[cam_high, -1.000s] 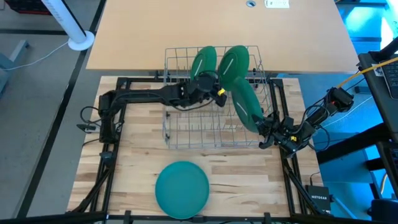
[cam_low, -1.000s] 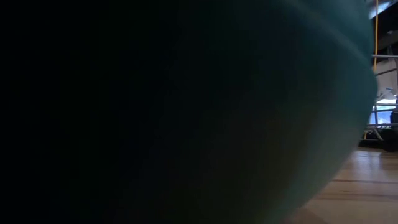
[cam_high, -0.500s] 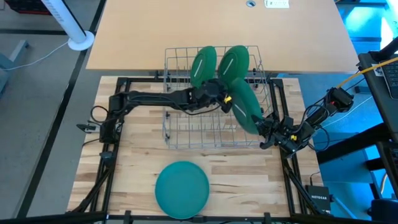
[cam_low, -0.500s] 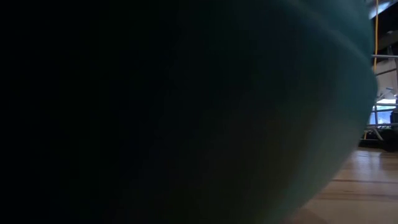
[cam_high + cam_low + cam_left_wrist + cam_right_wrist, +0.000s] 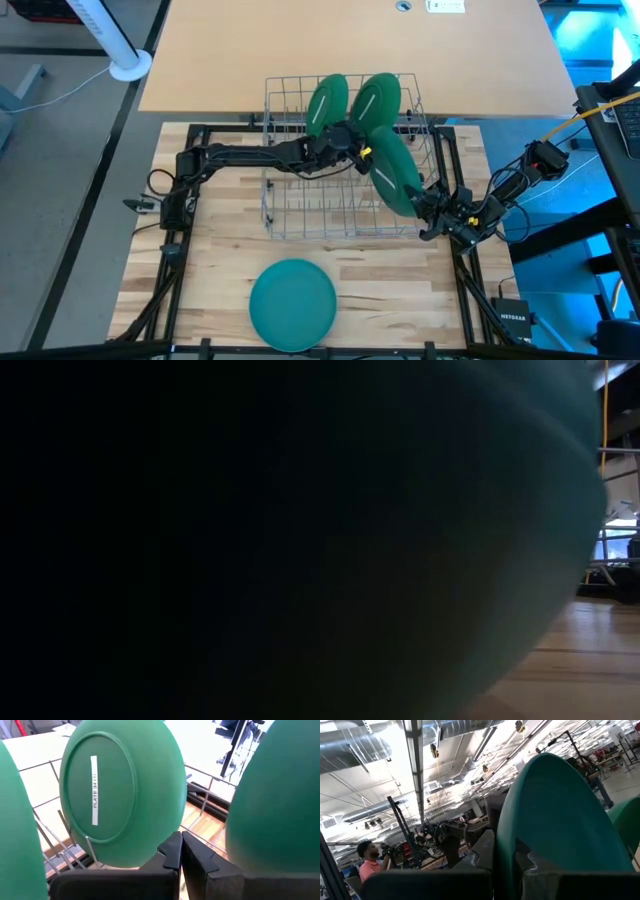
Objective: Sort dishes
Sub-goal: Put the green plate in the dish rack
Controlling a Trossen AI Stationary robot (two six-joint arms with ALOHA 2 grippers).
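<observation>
From above I see the wire rack (image 5: 345, 160) with two green plates standing in its far slots (image 5: 327, 103) and (image 5: 377, 100); the low camera shows mostly a dark green plate surface. The right gripper (image 5: 428, 205) is clamped on the rim of a third tilted plate (image 5: 392, 170) over the rack. The left gripper (image 5: 357, 152), fingers pressed together and empty, is just beside this plate. Another plate (image 5: 292, 303) lies flat on the table (image 5: 220, 250).

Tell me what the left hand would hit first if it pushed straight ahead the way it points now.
Most likely the upright green plate standing in the wire rack. The shut left hand points at that plate's lower edge, with the plate held by the right hand just beside; depth is hard to judge.
</observation>
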